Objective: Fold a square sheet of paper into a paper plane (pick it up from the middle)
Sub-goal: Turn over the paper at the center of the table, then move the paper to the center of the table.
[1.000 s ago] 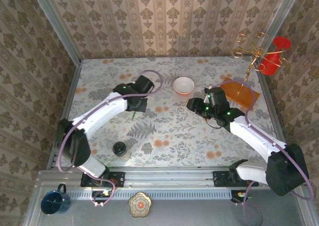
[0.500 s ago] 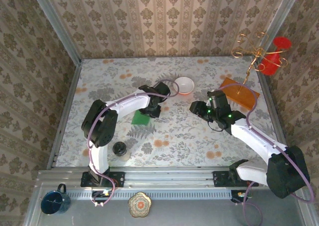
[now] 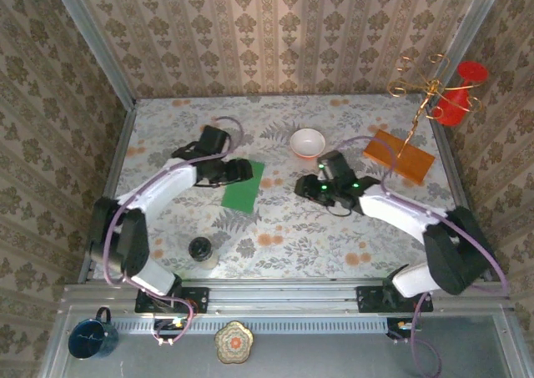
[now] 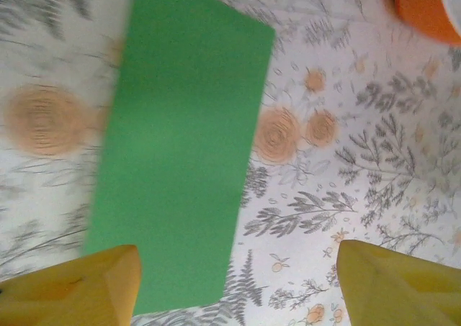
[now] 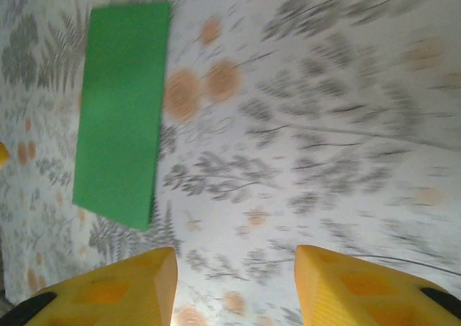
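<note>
The green sheet of paper (image 3: 243, 186) lies flat on the flowered table as a long rectangle, left of centre. My left gripper (image 3: 240, 171) hovers at the paper's upper left edge. In the left wrist view its yellow fingers (image 4: 79, 286) stand wide apart with nothing between them, and one is over the paper's (image 4: 180, 146) near corner. My right gripper (image 3: 303, 186) is to the right of the paper, apart from it. It is open too (image 5: 234, 286), with only bare table between its fingers, and the paper (image 5: 122, 110) is ahead on the left.
A white bowl (image 3: 307, 143) stands behind the right gripper. An orange-brown wooden board (image 3: 399, 156) and a gold wire stand (image 3: 421, 86) are at the back right. A dark jar (image 3: 200, 249) sits near the front left. Metal rails edge the table.
My left gripper has opened and let go of the green paper, which now lies flat, and the arm has swung back to the left. My right gripper has moved left toward the paper.
</note>
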You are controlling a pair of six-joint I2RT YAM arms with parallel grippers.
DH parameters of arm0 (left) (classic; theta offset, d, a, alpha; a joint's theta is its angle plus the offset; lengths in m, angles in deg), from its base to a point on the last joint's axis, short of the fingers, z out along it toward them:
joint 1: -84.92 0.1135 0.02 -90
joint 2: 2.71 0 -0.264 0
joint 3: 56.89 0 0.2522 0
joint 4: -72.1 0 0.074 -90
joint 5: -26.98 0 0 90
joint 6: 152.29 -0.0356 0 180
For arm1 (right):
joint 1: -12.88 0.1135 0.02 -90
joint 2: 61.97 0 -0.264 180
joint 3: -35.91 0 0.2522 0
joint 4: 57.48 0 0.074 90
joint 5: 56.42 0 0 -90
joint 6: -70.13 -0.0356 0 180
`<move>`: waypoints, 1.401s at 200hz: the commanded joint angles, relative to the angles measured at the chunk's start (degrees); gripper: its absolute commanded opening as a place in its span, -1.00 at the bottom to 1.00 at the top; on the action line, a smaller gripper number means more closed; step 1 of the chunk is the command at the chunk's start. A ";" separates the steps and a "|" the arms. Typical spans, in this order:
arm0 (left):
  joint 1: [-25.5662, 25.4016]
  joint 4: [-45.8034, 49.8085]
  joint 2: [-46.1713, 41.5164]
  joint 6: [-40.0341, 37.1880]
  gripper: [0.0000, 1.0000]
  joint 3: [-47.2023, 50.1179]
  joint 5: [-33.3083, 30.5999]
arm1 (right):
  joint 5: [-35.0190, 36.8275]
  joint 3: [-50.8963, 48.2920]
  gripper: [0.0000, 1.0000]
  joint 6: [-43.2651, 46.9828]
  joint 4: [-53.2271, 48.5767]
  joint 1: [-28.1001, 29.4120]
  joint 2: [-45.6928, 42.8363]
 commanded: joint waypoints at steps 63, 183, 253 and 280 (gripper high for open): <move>16.04 -4.46 -15.44 3.84 1.00 16.13 5.91 | -3.15 24.95 -0.19 -4.18 1.32 11.31 27.80; 16.69 -6.60 -10.64 4.11 0.97 15.97 11.51 | -4.34 34.52 -0.20 1.73 -9.63 11.07 39.68; 11.69 -6.35 -6.40 2.58 0.96 13.94 13.85 | -9.89 14.86 -0.20 19.29 -14.06 5.06 25.21; 7.81 -8.94 -4.41 5.39 0.96 13.94 15.41 | -12.78 9.78 -0.19 16.03 -9.01 1.97 15.88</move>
